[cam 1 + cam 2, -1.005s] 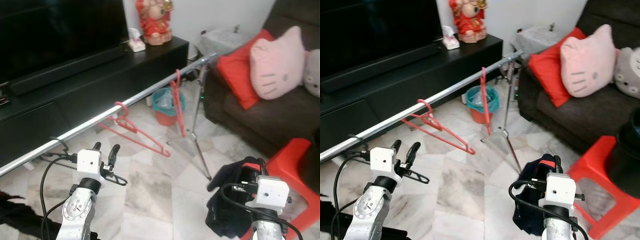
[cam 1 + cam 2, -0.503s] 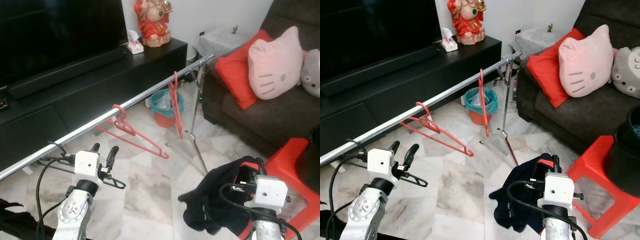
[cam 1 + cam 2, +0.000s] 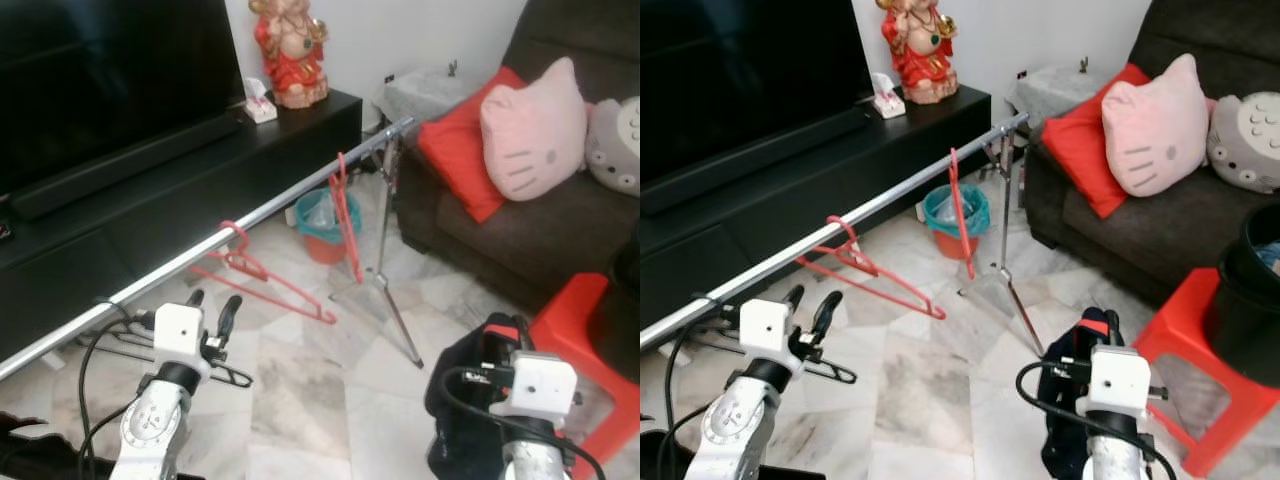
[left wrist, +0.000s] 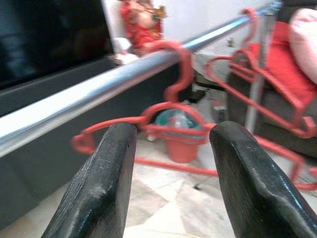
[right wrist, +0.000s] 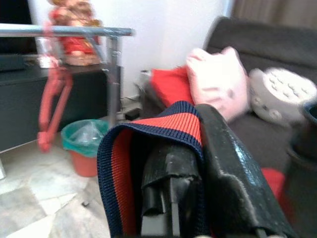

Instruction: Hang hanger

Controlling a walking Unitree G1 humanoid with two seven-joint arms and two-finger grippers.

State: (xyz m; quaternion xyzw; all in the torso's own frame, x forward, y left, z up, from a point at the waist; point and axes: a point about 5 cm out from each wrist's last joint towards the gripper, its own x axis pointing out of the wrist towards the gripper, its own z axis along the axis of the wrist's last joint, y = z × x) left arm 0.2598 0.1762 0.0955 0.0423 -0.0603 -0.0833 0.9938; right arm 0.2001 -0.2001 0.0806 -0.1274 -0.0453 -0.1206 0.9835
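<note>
Red hanger (image 3: 262,275) hangs hooked on the steel rail (image 3: 180,266). Left gripper (image 3: 209,312), below the rail, has fingers wide; right gripper (image 5: 173,198) fingers clamp the dark garment (image 3: 462,400), ready for hanging.

Head pair looking forward and down, sharing rail (image 3: 250,215) and sofa (image 3: 1160,215). Left wrist close beneath that rail, facing along it; right wrist facing the sofa.

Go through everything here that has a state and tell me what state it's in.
Near red hanger: hooked on rail, tilted.
Far red hanger: hung on rail.
Left gripper: jaws open, empty, below rail.
Right gripper: shut on dark garment.
Bin: lined, uncovered.
</note>
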